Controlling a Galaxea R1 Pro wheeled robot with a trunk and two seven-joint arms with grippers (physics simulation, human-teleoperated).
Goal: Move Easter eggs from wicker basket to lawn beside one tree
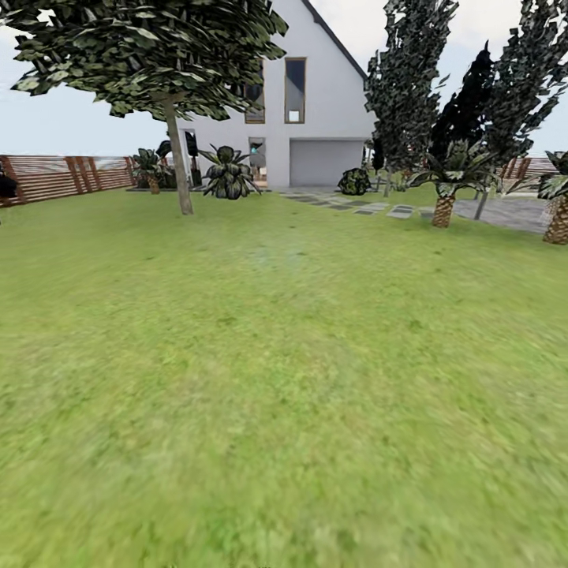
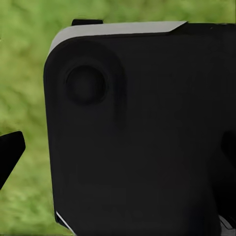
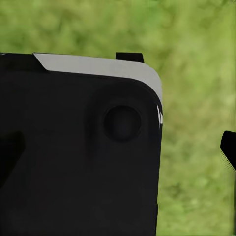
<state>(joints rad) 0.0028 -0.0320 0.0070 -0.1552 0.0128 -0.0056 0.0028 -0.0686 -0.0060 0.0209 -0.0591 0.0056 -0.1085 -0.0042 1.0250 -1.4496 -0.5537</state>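
Note:
The Easter eggs and the wicker basket are out of view. The lawn point(image 1: 284, 379) spreads wide ahead of me in the head view. A tree point(image 1: 180, 162) with a slim grey trunk and a low dark canopy stands at the far left of the grass. In the left wrist view my left gripper point(image 2: 118, 147) hangs over grass, one black fingertip point(image 2: 11, 152) at the edge, spread wide with nothing between. My right gripper point(image 3: 118, 147) is the same, with its fingertip point(image 3: 229, 147) far out to the side. Behind each gripper sits my own black body.
A brown slat fence point(image 1: 63, 175) runs along the far left. A white house point(image 1: 315, 118) stands behind, with stepping stones point(image 1: 371, 207) and grey paving point(image 1: 513, 211) before it. Two scaly palms point(image 1: 444, 207) and tall dark trees point(image 1: 410, 87) stand at the far right.

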